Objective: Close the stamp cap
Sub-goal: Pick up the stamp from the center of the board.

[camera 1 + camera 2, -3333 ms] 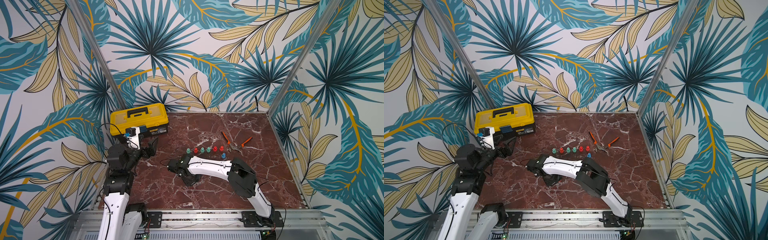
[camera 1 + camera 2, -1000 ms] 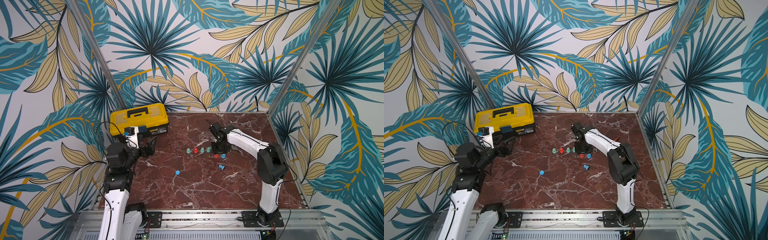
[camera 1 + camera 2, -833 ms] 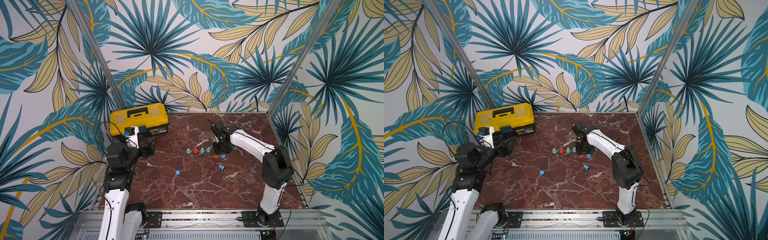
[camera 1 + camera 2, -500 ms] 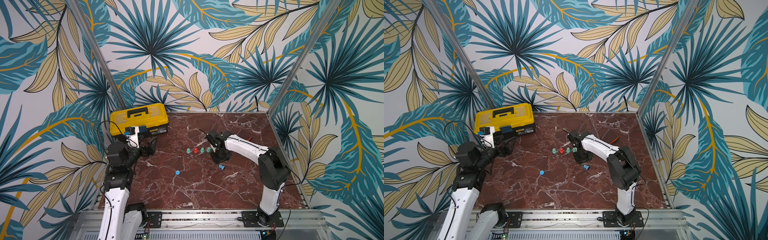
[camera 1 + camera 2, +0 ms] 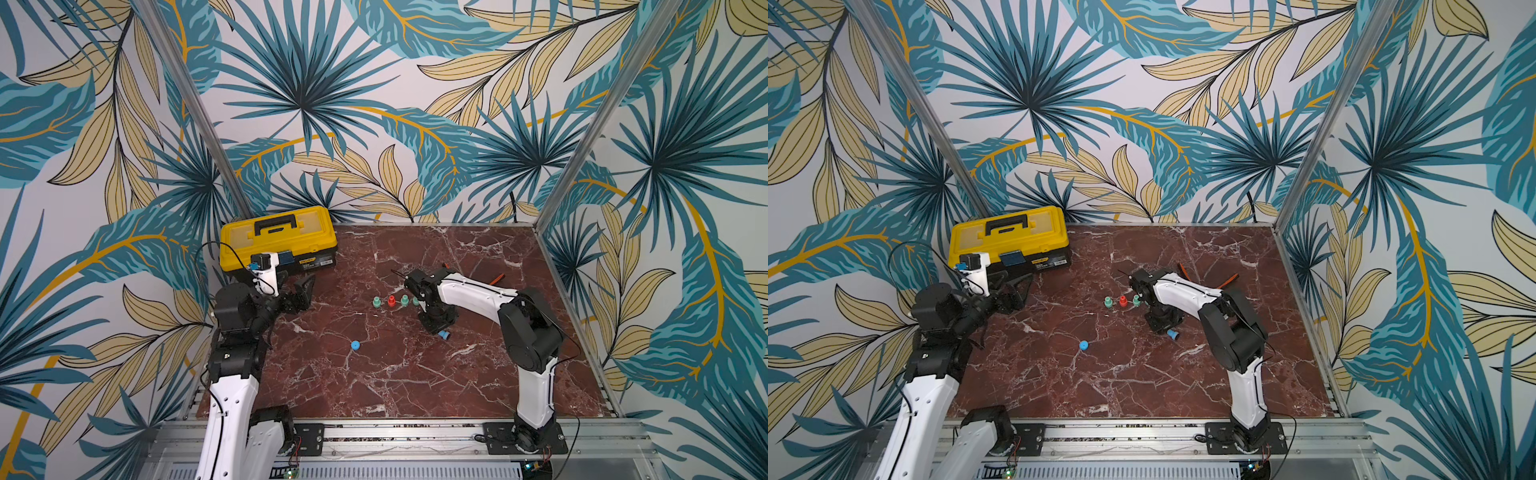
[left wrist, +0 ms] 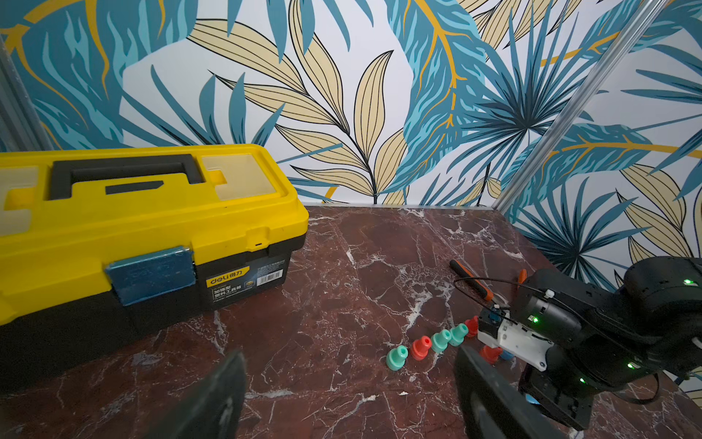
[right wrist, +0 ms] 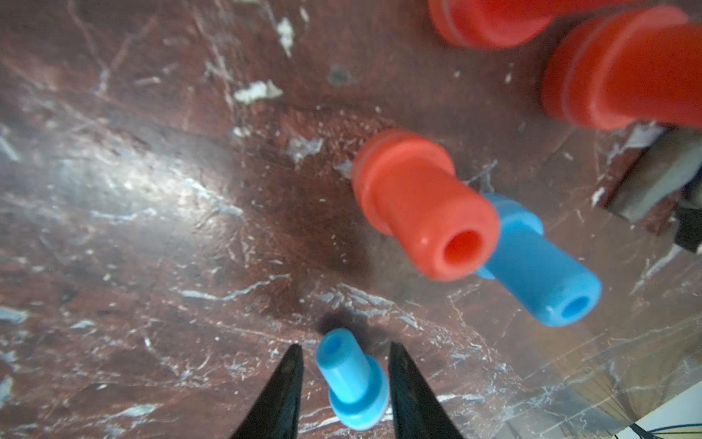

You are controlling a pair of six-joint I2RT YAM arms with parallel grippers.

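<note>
Loosely between right end effector [image 7: 344, 345] jaws, stamp [image 7: 353, 380]

This is a robot test cell in a lab: a marble-patterned tabletop [image 5: 374, 374] is boxed in by leaf-print wall panels [image 5: 374, 83] that meet at bare aluminium posts [image 5: 203, 124]. A yellow toolbox [image 5: 278, 241] sits in one corner against the panels. Along the tabletop's edge opposite the toolbox runs a slotted aluminium rail [image 5: 415, 432], with the bases of two white-and-black robot arms [image 5: 232, 386] [image 5: 536, 382] mounted on it.
</note>
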